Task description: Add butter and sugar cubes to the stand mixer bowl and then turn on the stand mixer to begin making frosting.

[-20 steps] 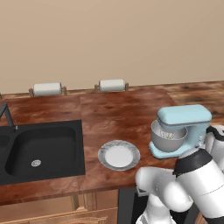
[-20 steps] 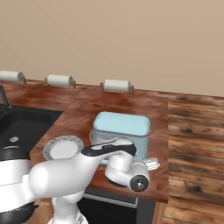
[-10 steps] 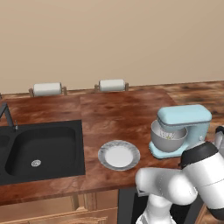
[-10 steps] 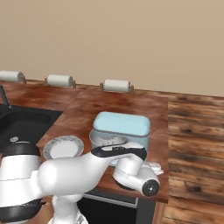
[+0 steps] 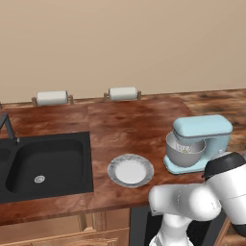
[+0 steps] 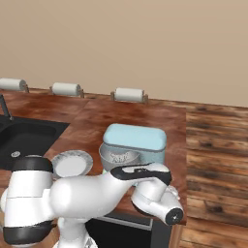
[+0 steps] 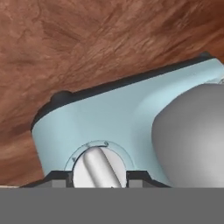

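A: Where does the stand mixer (image 5: 199, 142) sit?

B: On the wooden counter (image 5: 125, 125), right of the round plate (image 5: 130, 170) and well right of the black sink (image 5: 43, 165). Its light blue head hangs over the stand mixer bowl (image 5: 183, 152), which rests on the blue base.

A: And the bowl's contents?

B: From the right base view, small pale bits show inside the grey bowl (image 6: 119, 156), too small to name. The plate (image 6: 71, 162) beside it looks bare white in the middle.

A: What does the claw (image 7: 99, 180) do?

B: In the hand view its 2 dark fingertips (image 7: 59, 179) flank the silver knob (image 7: 98, 166) on the mixer's blue side, 1 tip on each side of it. Whether they press on the knob or merely stand beside it cannot be told from that view.

A: Anything else on the counter?

B: 2 paper towel rolls (image 5: 123, 93) on holders stand along the back wall in the left base view, and the right base view shows 3 of them.
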